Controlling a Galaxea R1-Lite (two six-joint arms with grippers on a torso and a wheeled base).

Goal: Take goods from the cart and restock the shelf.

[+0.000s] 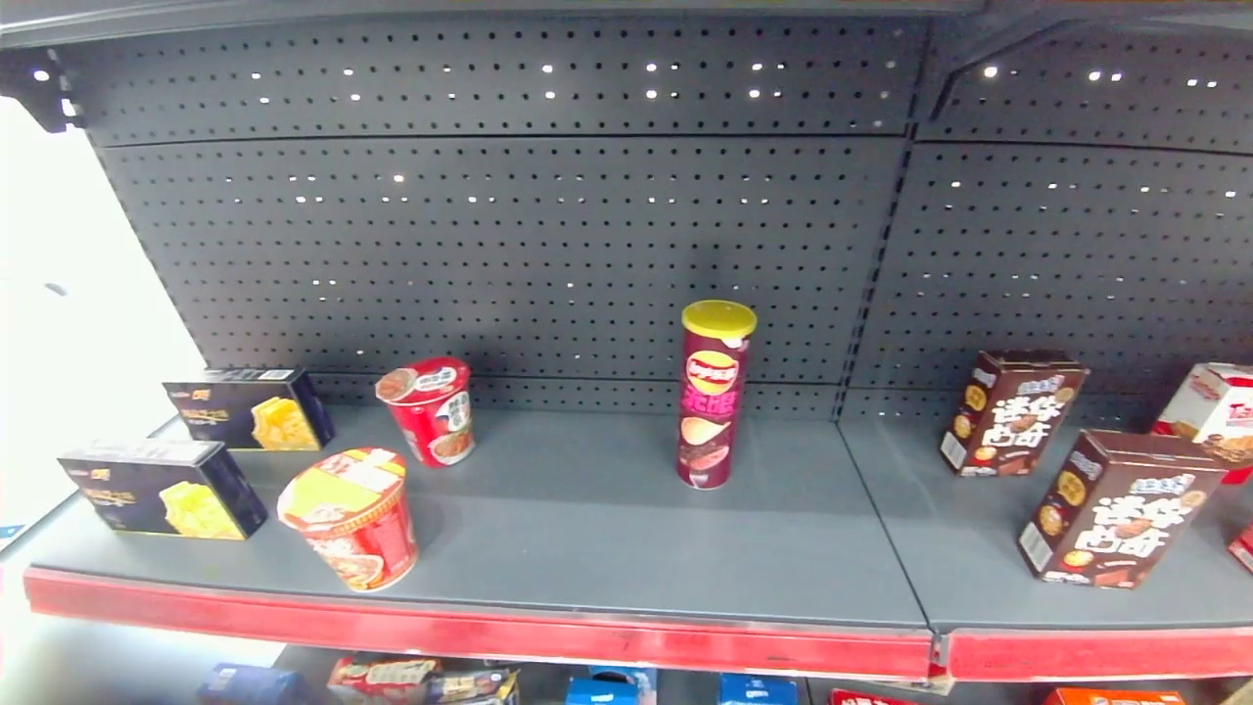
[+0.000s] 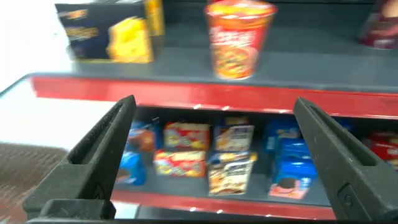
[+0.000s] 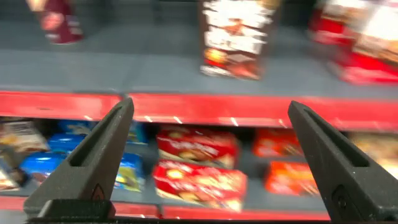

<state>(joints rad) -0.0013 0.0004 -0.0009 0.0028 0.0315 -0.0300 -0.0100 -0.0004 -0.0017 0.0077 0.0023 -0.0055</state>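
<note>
The grey shelf (image 1: 607, 529) holds a maroon chips can (image 1: 715, 392) with a yellow lid, upright near the middle. Left of it stand a red noodle cup (image 1: 431, 409) and an orange noodle cup (image 1: 352, 517). My left gripper (image 2: 214, 102) is open with nothing in it, in front of and below the shelf's red edge, facing the orange noodle cup (image 2: 239, 37). My right gripper (image 3: 211, 103) is also open and holds nothing, in front of the red edge below a brown biscuit box (image 3: 239, 37).
Two dark blue boxes (image 1: 250, 408) (image 1: 162, 488) stand at the shelf's left end. Two brown boxes (image 1: 1008, 411) (image 1: 1116, 509) and a white-red box (image 1: 1214, 411) stand at the right. A lower shelf holds several packs (image 2: 217, 155) (image 3: 199, 168). Free shelf surface lies around the chips can.
</note>
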